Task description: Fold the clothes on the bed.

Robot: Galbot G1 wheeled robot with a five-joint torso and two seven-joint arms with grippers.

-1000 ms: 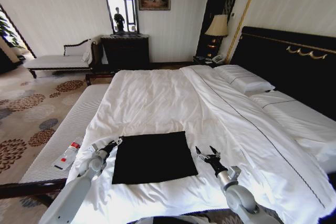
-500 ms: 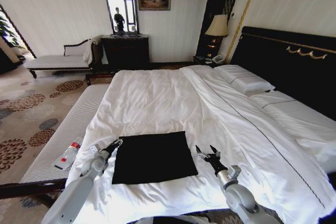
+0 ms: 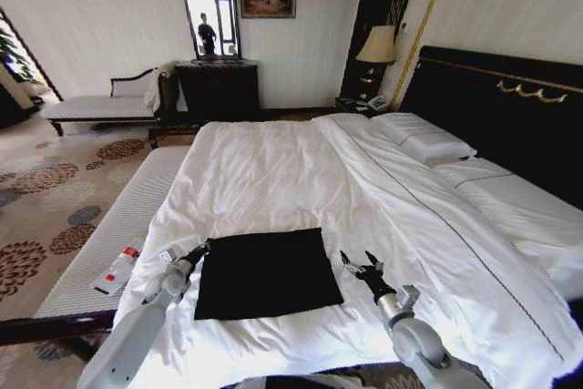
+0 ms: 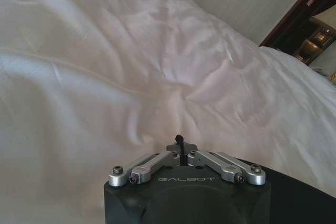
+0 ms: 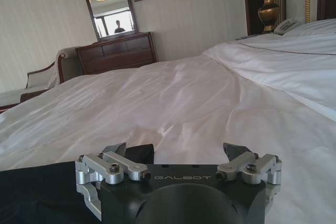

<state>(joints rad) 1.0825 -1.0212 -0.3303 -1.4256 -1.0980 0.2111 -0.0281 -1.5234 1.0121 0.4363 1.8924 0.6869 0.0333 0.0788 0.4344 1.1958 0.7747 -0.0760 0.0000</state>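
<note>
Lying flat near your bed's (image 3: 273, 166) foot, the black T-shirt (image 3: 266, 271) sits between your pinched-together left gripper (image 3: 202, 248) and spread-apart right gripper (image 3: 360, 267); a striped bench (image 3: 118, 225) stands alongside.

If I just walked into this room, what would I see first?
First you'd see the huge white bed, with the black T-shirt lying as a neat dark square near its foot. A robot gripper sits on each side of it: the left gripper shut at the shirt's far left corner, the right gripper open just off its right edge. To the right stands a tall dark headboard.
</note>
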